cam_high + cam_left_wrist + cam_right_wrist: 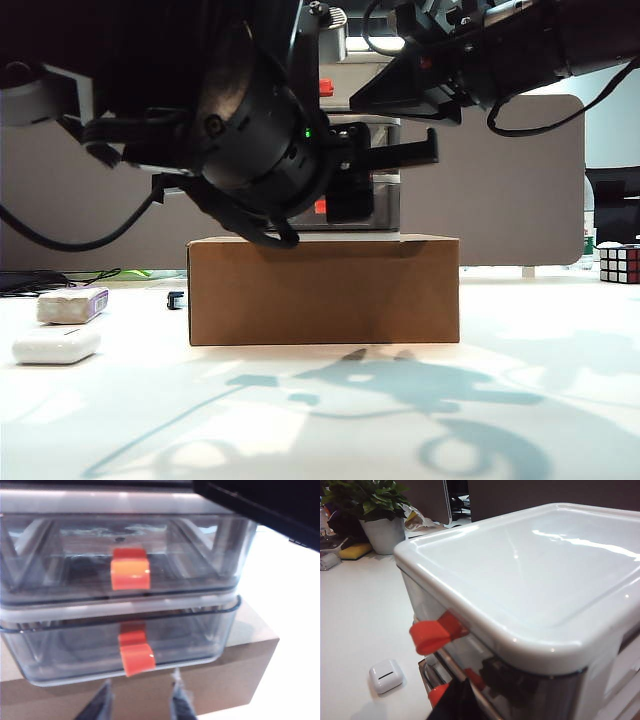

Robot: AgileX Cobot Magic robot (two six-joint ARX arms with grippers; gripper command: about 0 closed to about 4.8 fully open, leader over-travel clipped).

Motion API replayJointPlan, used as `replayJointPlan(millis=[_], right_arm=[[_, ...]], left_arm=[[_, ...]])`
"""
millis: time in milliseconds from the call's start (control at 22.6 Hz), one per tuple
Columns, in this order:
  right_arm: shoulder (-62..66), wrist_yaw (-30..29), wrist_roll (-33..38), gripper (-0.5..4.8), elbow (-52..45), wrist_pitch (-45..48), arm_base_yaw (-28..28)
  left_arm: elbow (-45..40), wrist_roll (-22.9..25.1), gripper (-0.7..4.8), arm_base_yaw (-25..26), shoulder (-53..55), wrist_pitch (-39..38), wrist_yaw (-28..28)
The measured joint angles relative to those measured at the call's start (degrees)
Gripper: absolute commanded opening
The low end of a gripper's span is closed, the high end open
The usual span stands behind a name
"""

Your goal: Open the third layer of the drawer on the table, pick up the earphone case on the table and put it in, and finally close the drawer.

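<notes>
While the small three-tier plastic drawer unit with its white frame and smoky translucent grey drawers (120, 555) sits on top of a plain brown cardboard box (323, 290) on the large flat white tabletop (520, 400), both arms crowd in at its front. Left wrist view: the lowest smoky drawer, the third layer (120, 645), juts forward of the one above, so it reads as pulled partly out; its red-orange handle (136, 657) hangs just above the left gripper (141, 700), whose two dark fingertips stand apart with nothing between them, off the handle. My reading is that the pull is made and the handle let go. Right gripper: not visible in its own wrist view, which looks over the unit's glossy white top (540, 565); in the exterior view the arm on the right reaches to the unit's upper part, probably bracing it so it does not slide off the box, with the jaws shut on nothing. The smooth plain white pill-shaped earphone case (56, 346) lies on the table well left of the box, just in front of an off-white rough block with a purple end (72, 305), untouched. Judged progress: drawer opened, case still to fetch, closing still ahead.
</notes>
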Motion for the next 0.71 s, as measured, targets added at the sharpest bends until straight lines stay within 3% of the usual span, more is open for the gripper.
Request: replayJointPlan(millis=[709], right_arm=[[0.0, 0.0, 0.0, -0.05, 0.0, 0.0, 0.0]], left_arm=[[2.1, -0.2, 1.30, 3.3, 0.0, 0.4, 5.1]])
